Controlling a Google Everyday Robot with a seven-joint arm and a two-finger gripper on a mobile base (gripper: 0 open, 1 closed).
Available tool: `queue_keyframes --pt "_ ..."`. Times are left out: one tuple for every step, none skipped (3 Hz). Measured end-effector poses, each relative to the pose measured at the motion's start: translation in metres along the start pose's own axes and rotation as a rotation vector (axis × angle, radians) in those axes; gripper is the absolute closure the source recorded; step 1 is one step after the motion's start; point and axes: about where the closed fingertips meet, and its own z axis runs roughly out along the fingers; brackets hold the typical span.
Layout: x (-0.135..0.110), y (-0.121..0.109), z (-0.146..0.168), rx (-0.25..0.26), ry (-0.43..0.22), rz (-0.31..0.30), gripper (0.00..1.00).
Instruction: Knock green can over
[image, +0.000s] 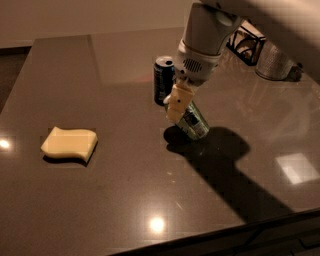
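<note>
Green can (195, 123): one; it is on the surface (100, 200) a little past the middle toward the back edge, leaning well off upright, its length slanting from upper left to lower right.
Green can, look: green body with pale markings on the side; its upper end is hidden behind the pincer, so the top cannot be seen.
Green can, contact: a dark shadow lies under it and just to its left; whether it lies flat on the surface, cannot tell.
Pincer (175, 107): one, cream-coloured, pointing down, against the upper left end of the green can; open or closed, cannot tell.
Arm (202, 35): one, pale grey, coming down from the back right corner.
Cans counted: two, one green and one dark blue.
Dark blue can (163, 80): one, upright, silver top, just behind the pincer toward the back edge, close to the green can.
Sponge (69, 144): one, pale yellow, lying flat near the left edge, well apart from both cans.
Metal pot (272, 61): one, near the back right corner; its inside cannot be seen.
Dark frame (245, 44): one, beside the pot at the back edge; what it holds, cannot tell.
Surface: dark brown, glossy, with bright light spots near the front edge and the left edge.
</note>
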Motion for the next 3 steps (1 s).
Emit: queue_keyframes --pt "-0.0042 0.0059 0.0122 -0.021 0.059 -0.035 0.12" --pt "-0.0081 0.0074 0.0215 -0.010 0.064 -0.053 0.00" --pt "-0.0081 0.0074 0.0215 -0.010 0.064 -0.053 0.00"
